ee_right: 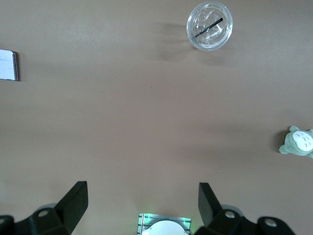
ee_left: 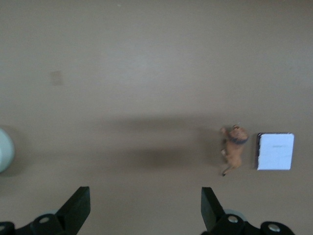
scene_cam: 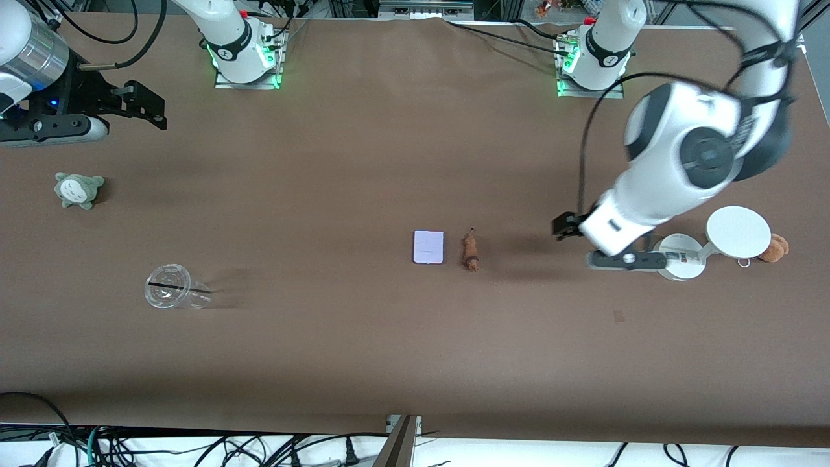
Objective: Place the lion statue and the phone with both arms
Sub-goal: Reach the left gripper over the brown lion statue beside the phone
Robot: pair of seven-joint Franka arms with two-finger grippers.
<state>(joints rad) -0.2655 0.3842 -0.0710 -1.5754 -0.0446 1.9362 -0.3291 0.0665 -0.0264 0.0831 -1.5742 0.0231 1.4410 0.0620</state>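
Two things lie mid-counter [scene_cam: 363, 337], just beside each other: phone [scene_cam: 428, 247] and lion statue [scene_cam: 471, 252]. My left gripper [ee_left: 145, 208] hangs spread above bare counter; my right gripper [ee_right: 143, 203] waits, spread too.

Even overhead light; soft shadows; wrist views slightly blurry

You have bare tabletop [scene_cam: 363, 143] all round the phone [scene_cam: 428, 247] and the lion statue [scene_cam: 471, 252], which lie just beside each other, apart. The white round stand [scene_cam: 687, 254] and plush bear [scene_cam: 774, 248] crowd the left arm's end. The clear cup [scene_cam: 174, 287] and grey-green plush toy [scene_cam: 78, 189] sit well apart toward the right arm's end.
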